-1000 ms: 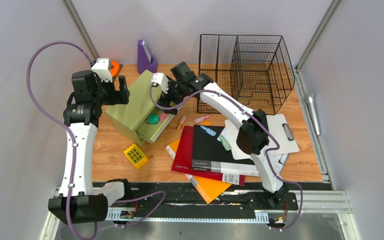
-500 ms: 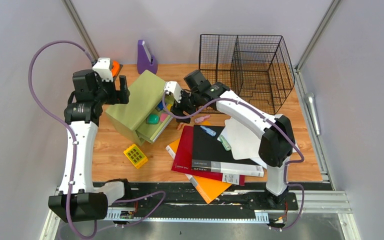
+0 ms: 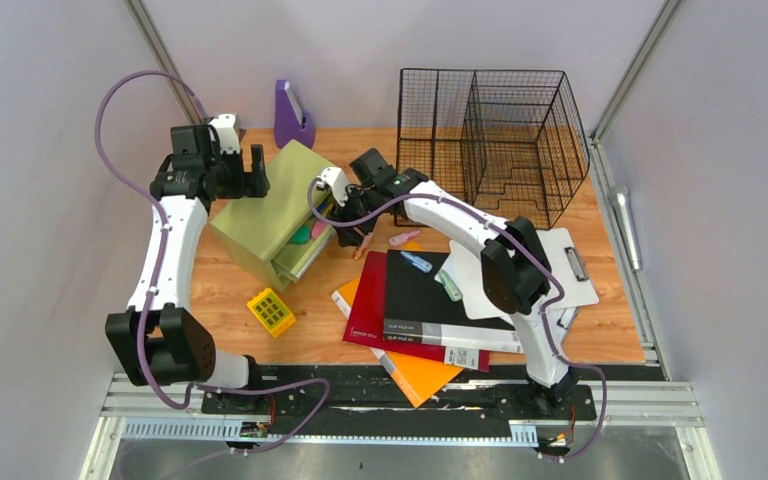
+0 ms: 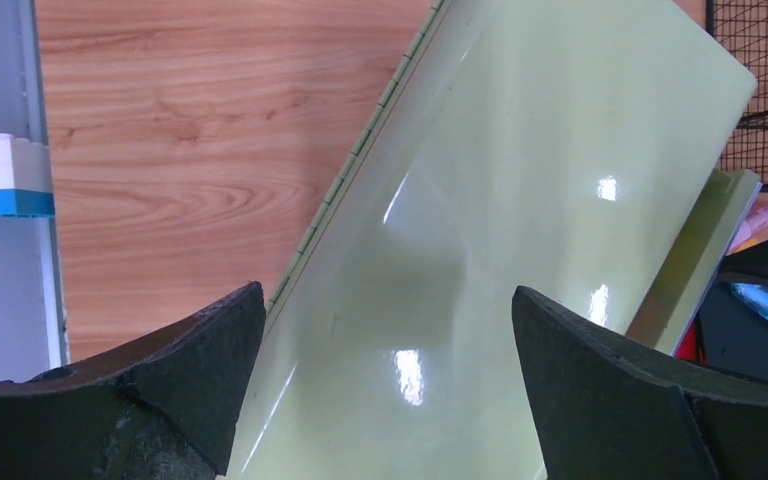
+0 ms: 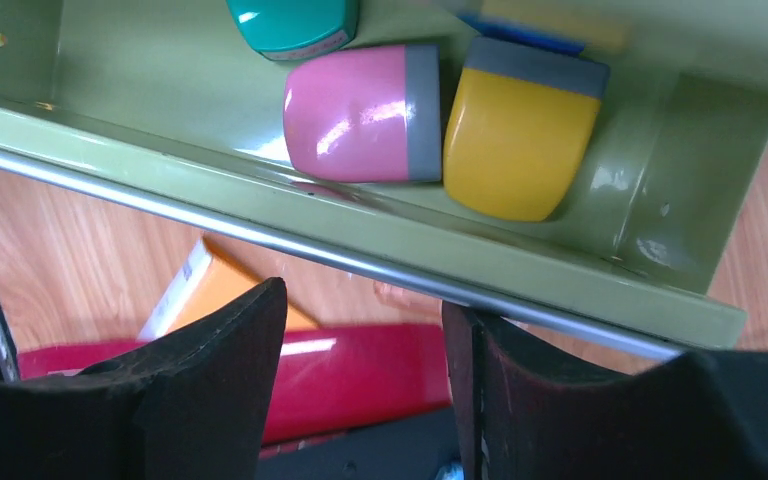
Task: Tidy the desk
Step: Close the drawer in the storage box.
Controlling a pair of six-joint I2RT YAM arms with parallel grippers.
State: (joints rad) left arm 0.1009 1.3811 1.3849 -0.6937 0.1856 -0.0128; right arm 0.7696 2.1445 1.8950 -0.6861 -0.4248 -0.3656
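Left gripper (image 4: 385, 295) is hovering wide open over the green cabinet (image 3: 260, 210) — touching nothing. Right gripper (image 5: 362, 300) is sitting at the drawer (image 5: 210, 90) front lip — jaws parted, gripping nothing. Cabinet is standing on the desk (image 3: 220, 300), left rear.

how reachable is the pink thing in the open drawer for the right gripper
Probably yes: the drawer is open, the pink thing lies uncovered inside, and the right gripper sits at the front lip, jaws apart. Only that lip stands between them.
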